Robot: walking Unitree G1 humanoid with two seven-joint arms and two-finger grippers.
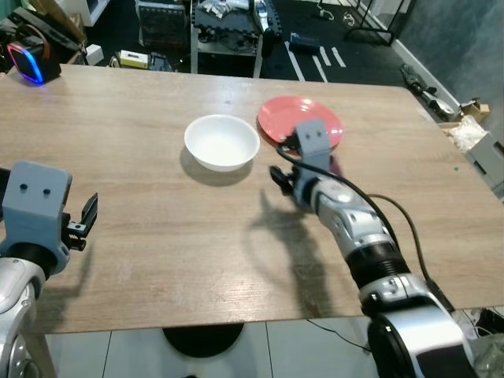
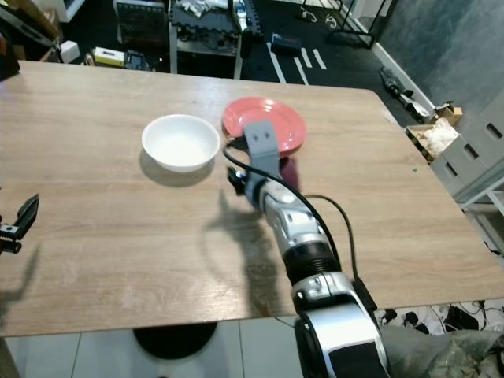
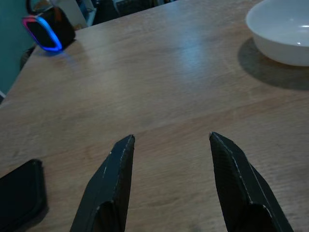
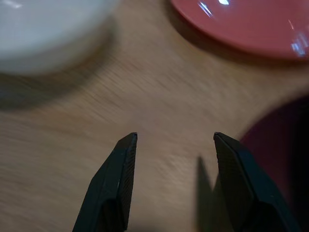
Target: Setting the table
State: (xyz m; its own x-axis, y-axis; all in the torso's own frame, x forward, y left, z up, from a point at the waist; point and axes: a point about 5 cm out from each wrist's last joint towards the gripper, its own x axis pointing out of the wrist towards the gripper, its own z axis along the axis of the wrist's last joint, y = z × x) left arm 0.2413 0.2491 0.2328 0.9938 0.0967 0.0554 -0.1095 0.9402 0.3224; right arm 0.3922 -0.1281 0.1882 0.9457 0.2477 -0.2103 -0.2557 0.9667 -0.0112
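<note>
Over the middle of the wooden surface (image 1: 157,228), the right hand (image 4: 175,140) hangs low with its two black fingers (image 4: 118,174) spread apart and nothing between them. Seen from the head, it sits at the end of the silver right arm (image 1: 358,228), which reaches in from about five o'clock. Just past that hand, toward twelve o'clock, lies the red plate (image 1: 300,120), flat on the wood. At the hand's ten o'clock stands the white bowl (image 1: 222,142), upright, beside the plate but not touching it. Close against the hand at its three o'clock, a dark maroon object (image 4: 277,145) shows in the right wrist view and peeks out beside the wrist housing from the head; what it is cannot be told.

Well apart, near the surface's edge at about eight o'clock, the left hand (image 3: 171,145) hovers over bare wood, its fingers likewise open and empty. Along its line of sight the bowl sits ahead and off to one side. A dark speaker with a blue and pink glowing ring (image 1: 27,61) stands at the far corner, at around ten o'clock. A flat black object (image 3: 21,198) lies beside the left hand in its wrist view.

Beyond the surface, at twelve o'clock, a dark floor (image 1: 346,55) carries assorted equipment and boxes.
</note>
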